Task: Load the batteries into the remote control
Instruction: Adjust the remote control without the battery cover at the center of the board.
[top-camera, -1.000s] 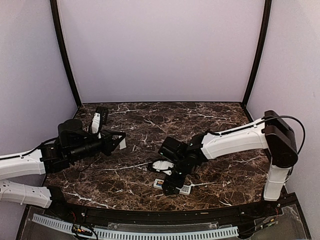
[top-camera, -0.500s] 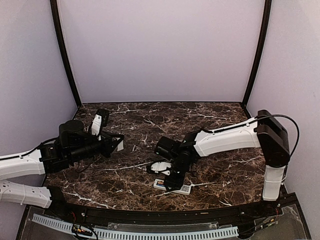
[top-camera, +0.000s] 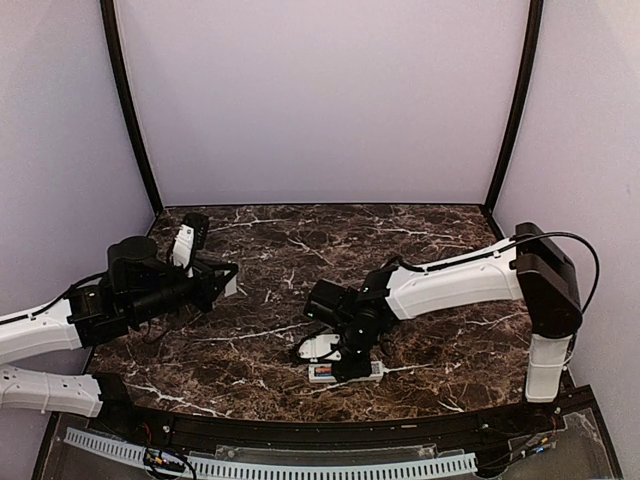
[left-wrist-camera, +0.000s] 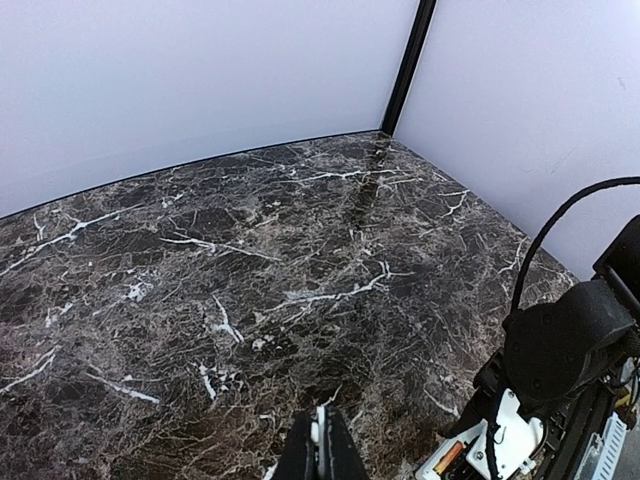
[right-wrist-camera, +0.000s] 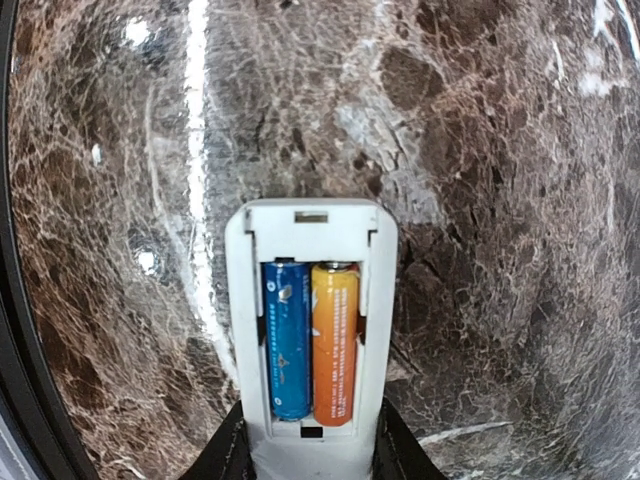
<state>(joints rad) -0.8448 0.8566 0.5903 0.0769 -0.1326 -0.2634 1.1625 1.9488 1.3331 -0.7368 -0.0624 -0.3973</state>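
Two tools: right (right-wrist-camera: 310, 455) grips remote (right-wrist-camera: 310, 300), left (left-wrist-camera: 322, 455) pinched (marble table (top-camera: 430, 240), lilac walls (top-camera: 320, 100)).

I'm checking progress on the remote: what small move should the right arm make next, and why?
Probably press the orange battery down to seat it. Both it and the blue battery already lie side by side in the open compartment of the remote control, which the right gripper straddles at its near end. The compartment is still uncovered.

Right arm (top-camera: 450, 282) over remote control (top-camera: 346, 373) (near edge), marble table (top-camera: 400, 230)
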